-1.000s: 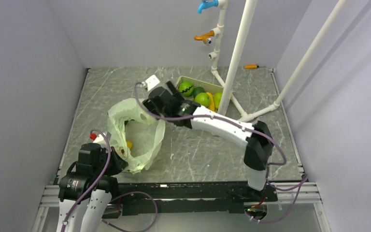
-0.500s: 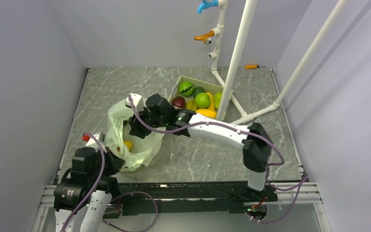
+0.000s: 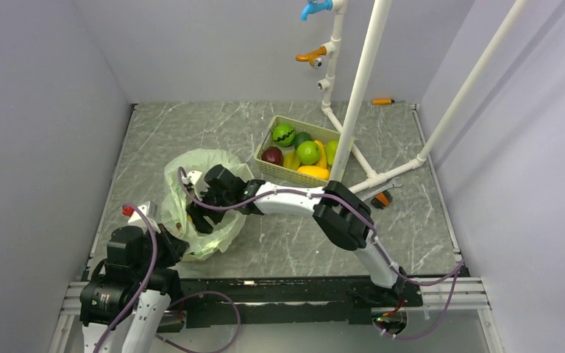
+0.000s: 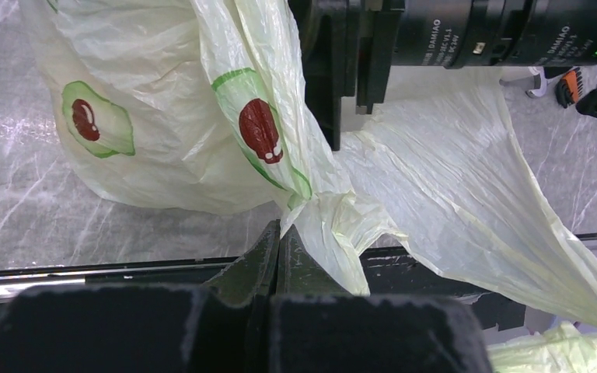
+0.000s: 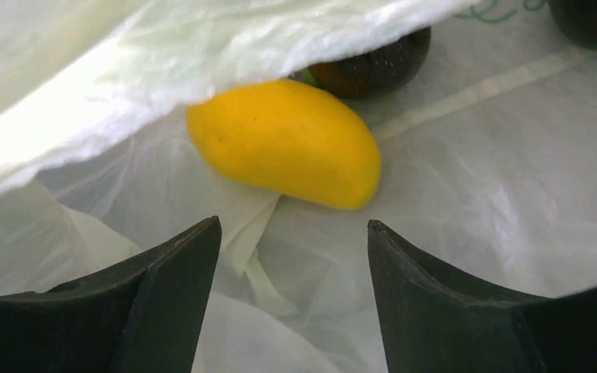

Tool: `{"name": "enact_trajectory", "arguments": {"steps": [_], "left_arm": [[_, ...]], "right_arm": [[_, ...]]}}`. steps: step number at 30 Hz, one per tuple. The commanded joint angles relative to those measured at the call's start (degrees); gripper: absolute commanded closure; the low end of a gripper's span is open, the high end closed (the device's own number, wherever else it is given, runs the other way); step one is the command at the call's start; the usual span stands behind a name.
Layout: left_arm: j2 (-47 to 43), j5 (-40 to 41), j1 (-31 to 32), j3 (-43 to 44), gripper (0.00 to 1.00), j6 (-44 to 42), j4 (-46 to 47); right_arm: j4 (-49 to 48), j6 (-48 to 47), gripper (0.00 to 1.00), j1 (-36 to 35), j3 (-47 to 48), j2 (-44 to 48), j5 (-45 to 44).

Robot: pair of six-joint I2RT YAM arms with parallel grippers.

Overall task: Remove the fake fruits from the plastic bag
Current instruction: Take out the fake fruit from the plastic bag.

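- My right claw point(image 5: 291, 227) gapes empty inside the plastic bag point(image 5: 474, 202), before a glossy yellow oblong fruit point(image 5: 284, 144).
- My left claw point(image 4: 280, 237) pinches the bag's edge.
- A dark fruit point(image 5: 369, 66) sits half-hidden under a fold.

plastic bag point(image 4: 451, 179): thin translucent pale-green film, crinkly, slight sheen
yellow fruit point(image 5: 284, 144): smooth plastic, satin, faint speckles
dark fruit point(image 5: 373, 66): glossy, finely dimpled skin
right gripper point(image 5: 294, 233): black, matt, hard plastic
surface point(image 3: 176, 132): grey marble-look, smooth, white veins
tray point(image 3: 287, 175): beige slotted plastic
pipes point(image 3: 363, 73): white, smooth plastic
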State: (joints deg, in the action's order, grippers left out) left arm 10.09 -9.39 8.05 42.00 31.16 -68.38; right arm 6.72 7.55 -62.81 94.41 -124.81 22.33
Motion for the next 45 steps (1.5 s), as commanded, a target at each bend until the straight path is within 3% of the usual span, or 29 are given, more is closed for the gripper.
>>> {"name": "enact_trajectory", "arguments": {"steps": [1, 7, 21, 27, 30, 35, 37, 42, 45], "left_arm": [[0.74, -2.35, -0.22, -1.43, 1.0, 0.52, 1.46], [1.77, -3.76, -0.23, -2.25, 1.0, -0.21, 1.75], [2.11, -4.5, -0.23, -3.01, 1.0, -0.58, 2.1], [2.29, -4.64, -0.23, -3.28, 1.0, -0.62, 2.22], [2.39, -4.59, -0.2, -3.24, 1.0, -0.75, 2.05], [1.82, -4.59, -0.26, -3.67, 1.0, -0.66, 1.89], [1.7, -4.37, -0.21, -3.76, 1.0, -0.51, 1.77], [1.01, -3.61, -0.23, -3.61, 1.0, -0.09, 1.76], [0.99, -2.89, -0.23, -3.29, 1.0, 0.01, 1.76]], "right_arm": [[-7.68, 0.06, 0.22, 0.01, 3.61, -1.85, 6.54], [-12.66, -0.86, 0.01, -0.06, 3.81, -3.82, 12.86], [-12.75, -0.9, 0.01, -2.09, 10.97, -13.51, 17.49], [-10.71, -0.14, 0.03, -2.83, 13.29, -17.76, 15.07], [-7.68, 0.55, 0.16, -2.85, 16.24, -19.03, 12.98], [-9.17, 2.01, 0.59, -2.55, 12.73, -14.42, 7.05], [-8.76, 1.92, 0.71, -2.3, 11.26, -11.81, 5.28], [-8.14, 1.18, 0.95, -0.84, 5.67, -3.29, 2.13], [-8.59, 0.88, 1.0, 0.43, 1.44, 1.69, 0.99]]}}
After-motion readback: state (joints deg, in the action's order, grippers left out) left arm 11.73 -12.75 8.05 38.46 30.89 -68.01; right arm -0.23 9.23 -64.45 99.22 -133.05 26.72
